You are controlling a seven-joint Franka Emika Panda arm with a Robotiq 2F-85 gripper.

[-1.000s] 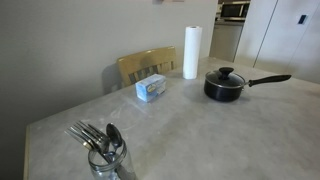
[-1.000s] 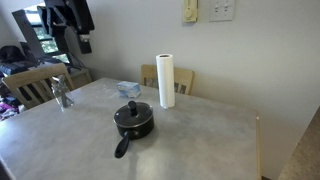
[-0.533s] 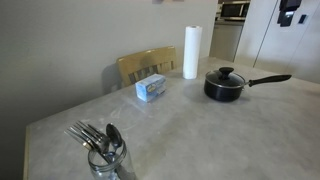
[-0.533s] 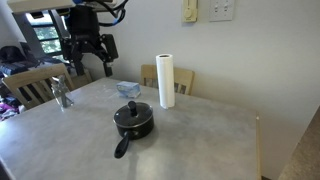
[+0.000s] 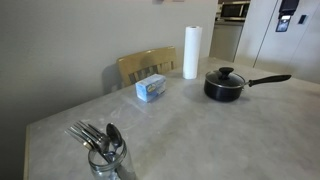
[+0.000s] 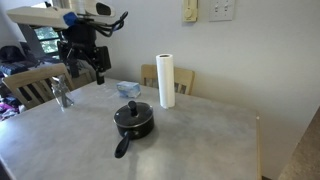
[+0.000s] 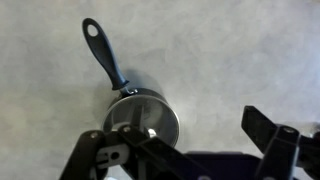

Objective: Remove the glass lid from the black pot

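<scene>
The gripper (image 6: 86, 70) hangs with jaws spread, well above the grey table (image 6: 205, 140). The round glass lid (image 6: 133, 113) caps the low black pot (image 6: 135, 127).

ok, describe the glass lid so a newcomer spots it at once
On the grey table, find the black pot near the white paper towel roll. The glass lid sits on it: a clear round disc with a black centre knob, unlike anything else there.

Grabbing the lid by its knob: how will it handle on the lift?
The glass lid is probably rigid but breakable if dropped. Its small rounded knob may slip or let the lid tilt in the claw. The small black pot might shift, since nothing holds it.
</scene>
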